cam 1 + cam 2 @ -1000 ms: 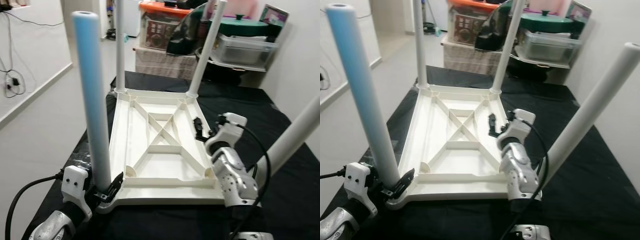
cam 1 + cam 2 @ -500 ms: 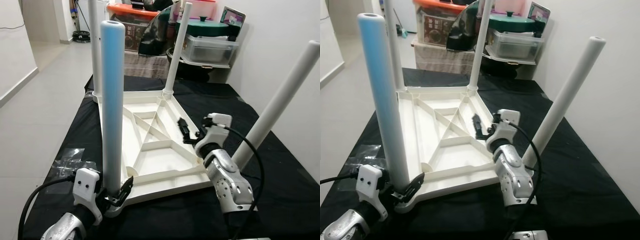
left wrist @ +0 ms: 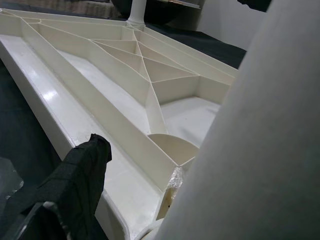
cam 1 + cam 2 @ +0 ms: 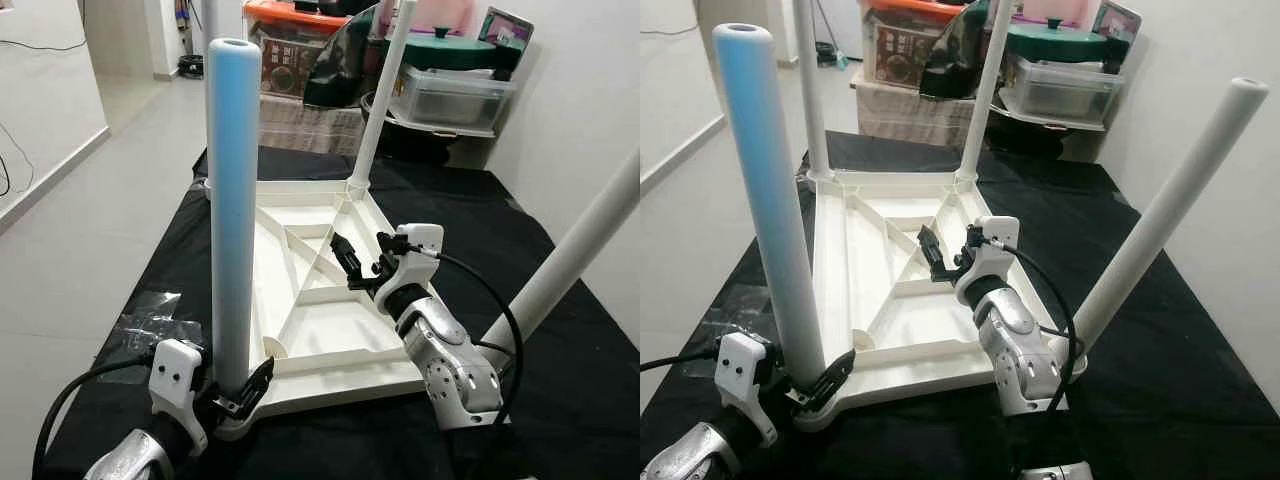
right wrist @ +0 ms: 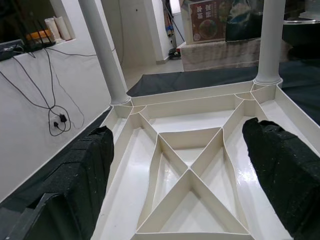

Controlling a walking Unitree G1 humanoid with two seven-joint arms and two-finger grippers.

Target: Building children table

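The left gripper (image 4: 235, 392) stands open around the foot of the pale blue plastic tube leg (image 4: 232, 200) at the near left corner of the upturned white ribbed plastic tabletop (image 4: 320, 330) on the black-covered table (image 4: 560, 400). The right gripper (image 4: 358, 268) hovers spread over its centre ribs.

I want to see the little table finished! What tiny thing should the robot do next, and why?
Probably draw the open left gripper back from the light blue leg. That leg already stands upright, like the other three, on the upside-down tabletop. The right gripper hovers open over the tabletop's ribs. The left gripper sits at the blue leg's base.
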